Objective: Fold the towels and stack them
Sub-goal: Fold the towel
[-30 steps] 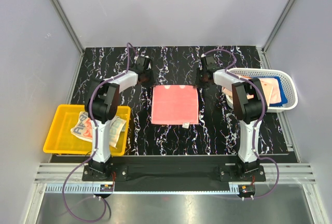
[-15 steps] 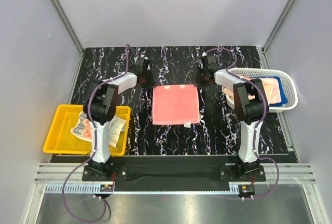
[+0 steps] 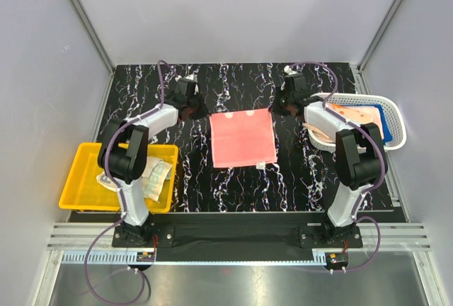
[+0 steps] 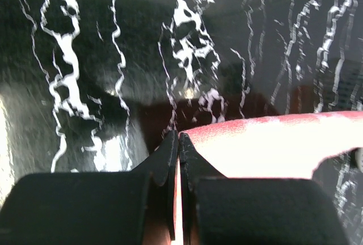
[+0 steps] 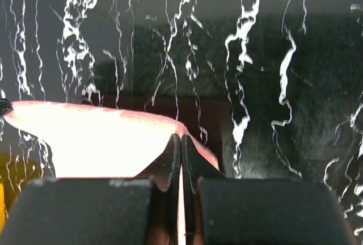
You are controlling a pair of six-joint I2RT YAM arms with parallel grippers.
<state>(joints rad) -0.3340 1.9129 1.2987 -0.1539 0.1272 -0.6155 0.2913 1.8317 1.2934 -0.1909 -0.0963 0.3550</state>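
A salmon-pink towel [image 3: 243, 138] lies spread on the black marbled table [image 3: 233, 185], its far edge raised a little. My left gripper [image 3: 199, 111] is shut on the towel's far left corner, and the left wrist view shows the cloth [image 4: 272, 143] pinched between the closed tips [image 4: 179, 137]. At the far right corner my right gripper [image 3: 279, 108] is shut on the towel as well. In the right wrist view the bright pink cloth [image 5: 96, 137] runs left from its tips [image 5: 181, 138]. More towels lie in the two containers.
A yellow bin [image 3: 74, 171] at the near left holds a beige towel [image 3: 159, 177], partly hidden by the left arm. A white mesh basket [image 3: 400, 125] at the right holds a pale pink towel [image 3: 361, 113] over a blue one [image 3: 383, 118].
Both arms have lifted their grippers higher. The right gripper has closed on the far right corner. The towel's far edge has been drawn up and the cloth has shifted slightly.
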